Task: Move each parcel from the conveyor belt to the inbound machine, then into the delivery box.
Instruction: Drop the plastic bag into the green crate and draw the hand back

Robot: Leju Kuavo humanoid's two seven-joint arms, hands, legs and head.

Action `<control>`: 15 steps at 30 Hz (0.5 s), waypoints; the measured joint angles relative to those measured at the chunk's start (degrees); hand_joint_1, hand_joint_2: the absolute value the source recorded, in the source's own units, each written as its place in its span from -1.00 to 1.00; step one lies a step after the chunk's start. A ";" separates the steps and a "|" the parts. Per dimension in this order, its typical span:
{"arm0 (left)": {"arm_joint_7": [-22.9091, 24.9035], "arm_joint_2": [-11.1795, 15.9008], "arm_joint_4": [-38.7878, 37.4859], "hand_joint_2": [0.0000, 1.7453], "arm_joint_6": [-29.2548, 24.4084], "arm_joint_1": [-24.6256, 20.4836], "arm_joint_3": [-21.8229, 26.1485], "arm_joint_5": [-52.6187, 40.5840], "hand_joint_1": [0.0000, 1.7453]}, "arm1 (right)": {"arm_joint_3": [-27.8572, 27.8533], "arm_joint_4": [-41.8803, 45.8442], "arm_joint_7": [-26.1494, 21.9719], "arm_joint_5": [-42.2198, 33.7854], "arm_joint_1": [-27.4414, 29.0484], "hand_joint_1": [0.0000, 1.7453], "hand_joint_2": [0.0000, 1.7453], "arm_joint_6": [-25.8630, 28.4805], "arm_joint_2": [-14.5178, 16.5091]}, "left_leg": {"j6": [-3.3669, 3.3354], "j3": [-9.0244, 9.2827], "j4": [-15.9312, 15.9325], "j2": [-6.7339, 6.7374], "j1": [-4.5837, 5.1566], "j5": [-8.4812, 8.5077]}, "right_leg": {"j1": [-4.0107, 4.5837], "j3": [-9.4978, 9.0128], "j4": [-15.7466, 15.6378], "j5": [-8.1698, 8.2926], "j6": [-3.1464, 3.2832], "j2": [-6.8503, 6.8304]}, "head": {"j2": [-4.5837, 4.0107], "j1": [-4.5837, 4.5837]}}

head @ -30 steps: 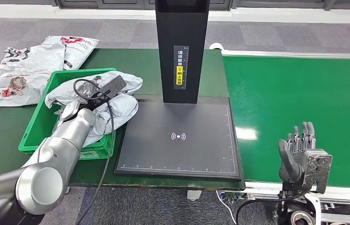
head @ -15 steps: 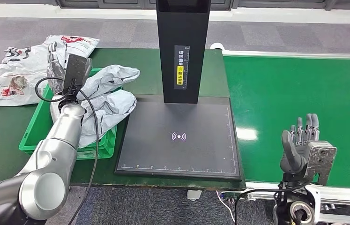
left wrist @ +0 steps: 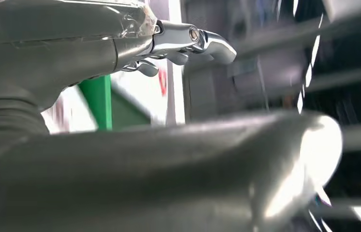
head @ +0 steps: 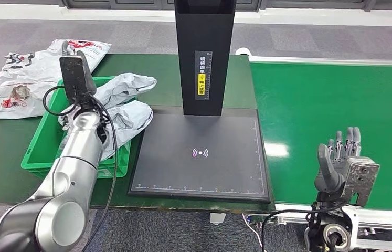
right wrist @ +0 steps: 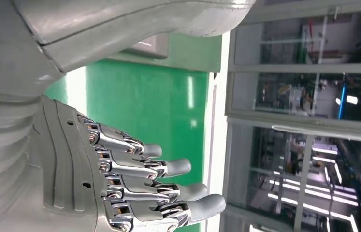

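Soft, light, slippery grey parcels [head: 123, 113] are seen heaped in the green delivery box [head: 41, 157]; a bunched fold should be gripped. Left hand [head: 73, 63] is raised, empty, fingers apart; right hand [head: 340, 157] is spread, empty.

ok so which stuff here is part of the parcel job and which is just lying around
Part of the job:
conveyor belt
inbound machine
green delivery box
grey parcels in it
left hand
right hand

Just lying around:
printed bags behind the box
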State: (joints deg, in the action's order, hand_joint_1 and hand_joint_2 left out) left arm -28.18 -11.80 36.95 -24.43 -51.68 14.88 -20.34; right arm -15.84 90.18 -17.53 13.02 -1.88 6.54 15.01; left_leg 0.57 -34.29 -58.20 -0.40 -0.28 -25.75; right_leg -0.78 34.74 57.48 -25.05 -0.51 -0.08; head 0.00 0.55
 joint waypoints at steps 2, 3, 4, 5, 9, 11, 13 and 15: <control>0.57 -1.58 1.23 1.00 5.19 1.14 -3.27 3.42 -1.00 | -0.01 0.60 -0.33 0.31 0.25 -1.00 1.00 0.82 0.14 | -0.01 -0.02 0.00 -0.06 0.01 0.00 | -0.01 -0.02 -0.01 0.00 0.00 -0.06 | 0.01 0.00; 0.97 -2.46 1.66 1.00 7.42 1.75 -5.29 4.42 -1.00 | 0.01 0.92 -0.55 0.57 0.39 -1.00 1.00 1.33 0.19 | -0.01 -0.03 0.00 -0.07 0.02 -0.01 | -0.02 -0.03 -0.01 0.00 -0.01 -0.07 | 0.01 -0.01; 1.39 -3.38 1.95 1.00 9.32 2.38 -7.43 5.16 -1.00 | 0.09 1.17 -0.81 0.86 0.59 -1.00 1.00 1.91 0.19 | -0.03 -0.04 0.00 -0.07 0.03 -0.02 | -0.02 -0.04 -0.01 0.00 -0.01 -0.07 | 0.01 -0.01; 1.76 -4.20 2.16 1.00 10.97 3.00 -9.75 5.62 -1.00 | 0.29 1.33 -1.06 1.13 0.81 -1.00 1.00 2.54 0.17 | -0.06 -0.05 0.00 -0.07 0.05 -0.04 | -0.04 -0.04 -0.02 0.00 -0.01 -0.07 | 0.01 -0.02; 2.78 -6.89 3.19 1.00 14.30 5.81 -18.94 5.84 -1.00 | 3.00 0.96 -1.92 2.09 1.19 -1.00 1.00 4.34 -0.44 | -0.13 -0.07 0.00 0.03 0.10 -0.11 | -0.07 -0.03 -0.03 0.00 -0.02 0.00 | 0.02 -0.02; 3.00 -7.59 3.95 1.00 14.55 7.29 -23.04 5.59 -1.00 | 5.31 -0.20 -2.22 2.54 0.46 -1.00 1.00 5.08 -0.92 | -0.14 -0.07 0.00 0.05 0.09 -0.11 | -0.07 -0.01 -0.03 0.00 -0.02 0.02 | 0.00 -0.02; 2.61 -7.93 4.78 1.00 14.16 8.82 -26.59 5.70 -1.00 | 8.00 -2.19 -2.67 2.87 -0.83 -1.00 1.00 6.28 -1.36 | -0.13 -0.06 0.01 0.07 0.09 -0.11 | -0.05 0.00 -0.01 0.00 -0.02 0.05 | 0.00 -0.02; 1.59 -8.04 5.52 1.00 12.96 10.43 -29.28 6.14 -1.00 | 10.95 -4.59 -3.47 3.10 -2.29 -1.00 1.00 7.65 -1.72 | -0.11 -0.04 0.02 0.10 0.07 -0.10 | -0.02 0.00 0.01 -0.01 -0.01 0.08 | 0.02 -0.02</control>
State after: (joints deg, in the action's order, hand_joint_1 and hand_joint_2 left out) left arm -26.59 -19.84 42.47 -11.46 -41.25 -14.41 -14.21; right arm -4.89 85.59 -21.01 16.11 -4.17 14.20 13.29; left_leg 0.45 -34.33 -58.17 -0.30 -0.21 -25.85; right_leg -0.80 34.74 57.49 -25.06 -0.51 0.00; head 0.02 0.52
